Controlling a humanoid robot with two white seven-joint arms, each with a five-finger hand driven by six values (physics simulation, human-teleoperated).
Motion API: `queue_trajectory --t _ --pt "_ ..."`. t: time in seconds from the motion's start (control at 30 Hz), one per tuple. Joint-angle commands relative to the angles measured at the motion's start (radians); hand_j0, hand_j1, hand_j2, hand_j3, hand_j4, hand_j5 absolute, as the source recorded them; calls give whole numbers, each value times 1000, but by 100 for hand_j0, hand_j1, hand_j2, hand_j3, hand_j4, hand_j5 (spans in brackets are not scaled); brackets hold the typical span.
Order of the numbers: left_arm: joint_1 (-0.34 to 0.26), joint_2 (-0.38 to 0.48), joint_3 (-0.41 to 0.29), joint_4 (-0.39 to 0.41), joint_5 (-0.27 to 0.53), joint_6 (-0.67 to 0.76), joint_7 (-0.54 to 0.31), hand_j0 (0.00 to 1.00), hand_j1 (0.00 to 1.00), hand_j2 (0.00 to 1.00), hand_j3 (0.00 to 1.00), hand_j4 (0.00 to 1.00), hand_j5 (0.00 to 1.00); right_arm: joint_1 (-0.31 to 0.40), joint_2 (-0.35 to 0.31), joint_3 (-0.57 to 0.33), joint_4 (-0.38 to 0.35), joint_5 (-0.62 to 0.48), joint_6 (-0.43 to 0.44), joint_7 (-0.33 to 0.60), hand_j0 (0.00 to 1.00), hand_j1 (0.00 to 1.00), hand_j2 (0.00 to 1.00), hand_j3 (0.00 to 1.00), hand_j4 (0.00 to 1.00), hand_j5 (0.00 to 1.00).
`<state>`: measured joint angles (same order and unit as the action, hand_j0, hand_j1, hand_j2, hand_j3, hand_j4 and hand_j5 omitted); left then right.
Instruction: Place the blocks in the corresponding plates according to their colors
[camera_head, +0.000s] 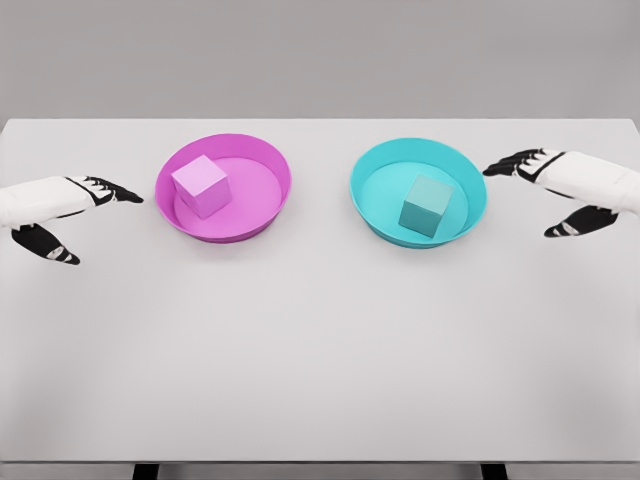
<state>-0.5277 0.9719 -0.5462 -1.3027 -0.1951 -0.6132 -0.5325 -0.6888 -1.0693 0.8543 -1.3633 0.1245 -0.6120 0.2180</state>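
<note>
The left hand (70, 212) shows at the nine o'clock edge of the view, fingers spread and loose with the thumb hanging apart below them, holding nothing; its fingertips point toward three o'clock and stop short of the pink plate (270, 165), with a strip of bare worktop (320, 350) between them. The right hand (560, 190) mirrors it at the three o'clock edge, fingers likewise apart and empty, thumb dropped below, its fingertips just beside the rim of the blue plate (375, 175) but not touching it as far as can be seen. Moving outward from the left hand, the pink plate sits at about eleven o'clock from the middle of the worktop, and the pink block (201, 185) rests flat inside it, toward the nine o'clock side of the bowl. Outward from the right hand, the blue plate sits at about one o'clock, well apart from the pink one, and the blue block (426, 205) stands inside it, turned a little and toward the five o'clock part of the floor. Each block lies in the plate of its own color, and no block is loose on the worktop, so the sorting looks finished and the step in hand appears to be the release and clearing away. The next move likely calls only for drawing both hands back toward their own edges without brushing the plate rims, the right hand needing more care since it is closer.
</note>
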Motion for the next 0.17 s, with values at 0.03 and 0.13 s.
queue_trajectory --t 0.03,0.13 --pt "0 1 2 2 6 2 0 100 100 100 100 100 100 0 -4 -8 -5 -2 1 1 100 100 100 100 100 100" --pt "0 1 0 2 6 2 0 100 100 100 100 100 100 0 -4 -8 -5 3 1 0 100 100 100 100 100 100"
